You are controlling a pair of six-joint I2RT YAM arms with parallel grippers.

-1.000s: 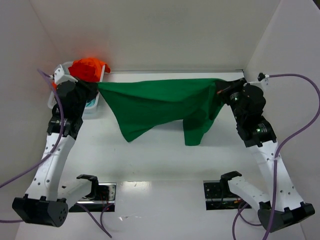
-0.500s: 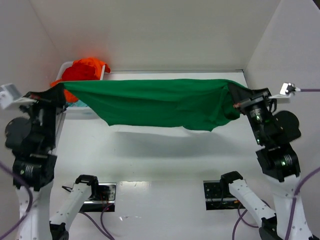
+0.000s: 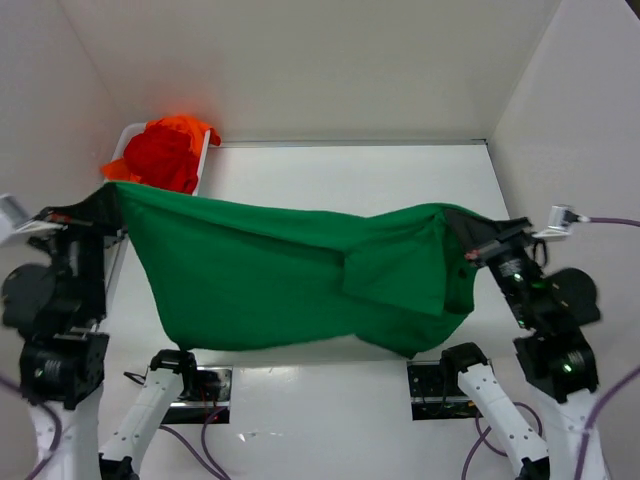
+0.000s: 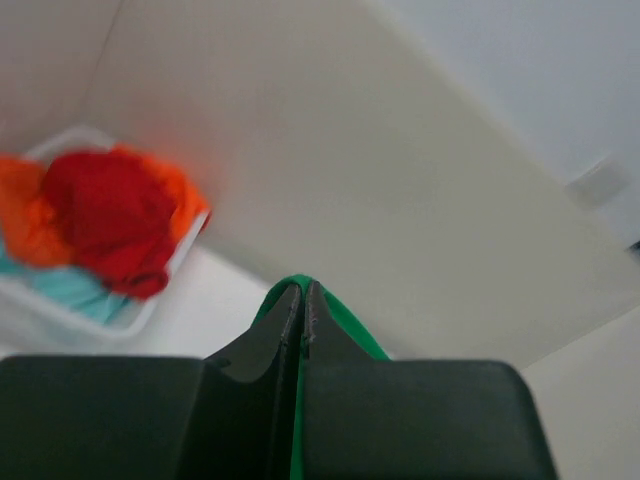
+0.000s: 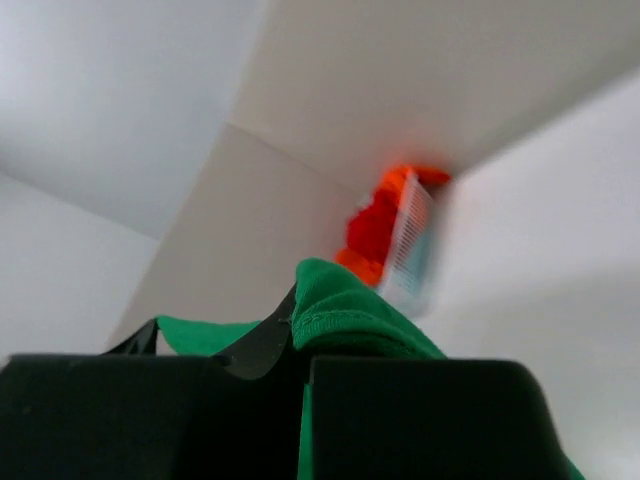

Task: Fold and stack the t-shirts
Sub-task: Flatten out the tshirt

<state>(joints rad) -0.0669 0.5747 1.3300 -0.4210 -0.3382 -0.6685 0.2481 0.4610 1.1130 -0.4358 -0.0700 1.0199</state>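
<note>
A bright green t-shirt (image 3: 270, 280) hangs stretched in the air between both arms, sagging toward the near edge of the table. My left gripper (image 3: 108, 195) is shut on its left corner; in the left wrist view the green cloth (image 4: 335, 310) shows pinched between the black jaws (image 4: 303, 300). My right gripper (image 3: 462, 225) is shut on the right corner, and a green hem (image 5: 345, 310) bulges over its jaws (image 5: 298, 320). More t-shirts, red (image 3: 160, 155) and orange (image 3: 190, 125), are piled at the back left.
A white slotted basket (image 3: 203, 165) at the back left corner holds the red and orange pile, with teal cloth (image 4: 60, 290) under it. White walls close in the table on three sides. Two black arm mounts (image 3: 440, 385) sit at the near edge.
Both arms have drawn back toward the near edge and lifted. The green t-shirt went from draped at the back of the table to stretched taut, and now hangs low and wide between the grippers.
</note>
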